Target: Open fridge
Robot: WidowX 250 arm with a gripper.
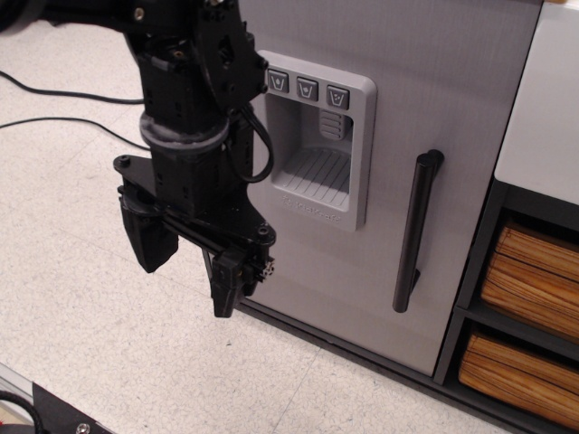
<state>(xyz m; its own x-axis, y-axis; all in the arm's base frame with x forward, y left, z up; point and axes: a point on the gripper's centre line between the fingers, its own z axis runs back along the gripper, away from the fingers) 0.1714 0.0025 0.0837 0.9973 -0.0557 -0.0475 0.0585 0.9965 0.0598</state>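
Gripper fingers apart, empty, left of fridge door. Handle well apart, ungrasped. Risk: fingers strike dispenser recess or slip off thin bar.

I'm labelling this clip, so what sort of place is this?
Probably a robotics lab with a toy kitchen: a small toy fridge and a shelf unit stand on speckled tile floor, with loose cables behind.

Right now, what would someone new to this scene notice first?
The black pincer fills the left foreground, open, hanging over the speckled floor in front of the fridge. Behind it, the grey door's dispenser recess stands out; the vertical black handle sits to its right, untouched.
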